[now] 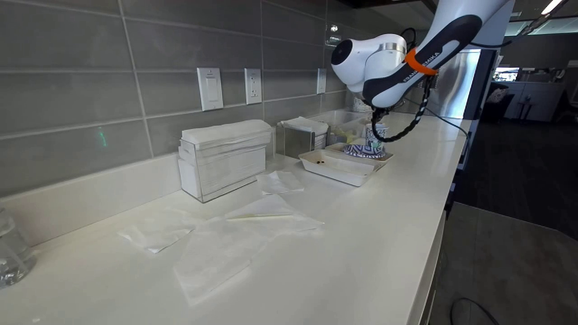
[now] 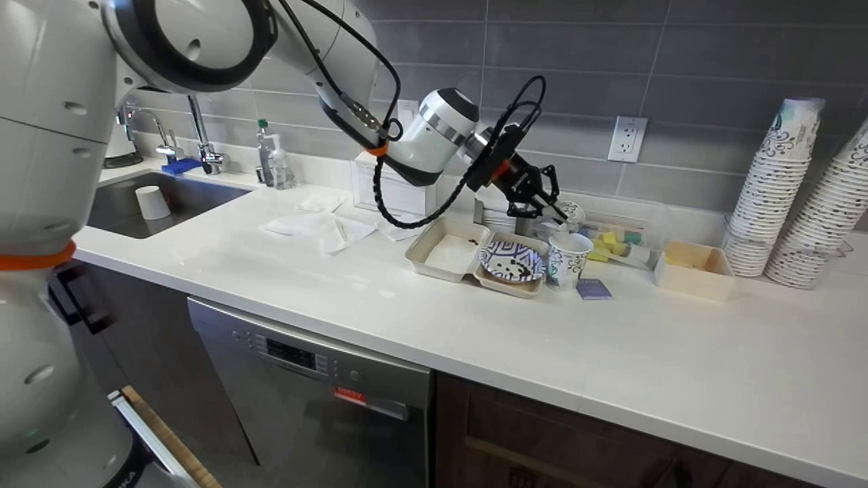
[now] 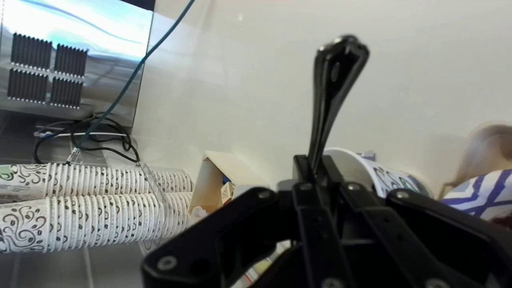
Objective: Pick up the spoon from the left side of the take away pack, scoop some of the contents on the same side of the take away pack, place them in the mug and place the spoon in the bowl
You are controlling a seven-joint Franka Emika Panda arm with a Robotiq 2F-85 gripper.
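My gripper [image 2: 540, 198] is shut on a black spoon [image 3: 330, 84], which sticks out from the jaws in the wrist view [image 3: 316, 170]. In an exterior view the spoon [image 2: 559, 213] slants down above the mug. The mug [image 2: 567, 261] is a white patterned paper cup, upright beside the take away pack [image 2: 449, 256]. It shows behind the jaws in the wrist view [image 3: 394, 176]. The bowl [image 2: 512, 257], blue-and-white patterned with dark bits in it, sits in the pack's right compartment. A few dark bits lie in the left compartment. Whether the spoon carries anything cannot be told.
A purple packet [image 2: 594, 289] lies by the mug. A cream box [image 2: 694, 270] and tall stacks of paper cups [image 2: 766, 196] stand farther right. A clear bin with yellow packets [image 2: 610, 244] is behind the mug. Napkins in a holder [image 1: 226, 158] and loose napkins [image 1: 244, 243] lie left.
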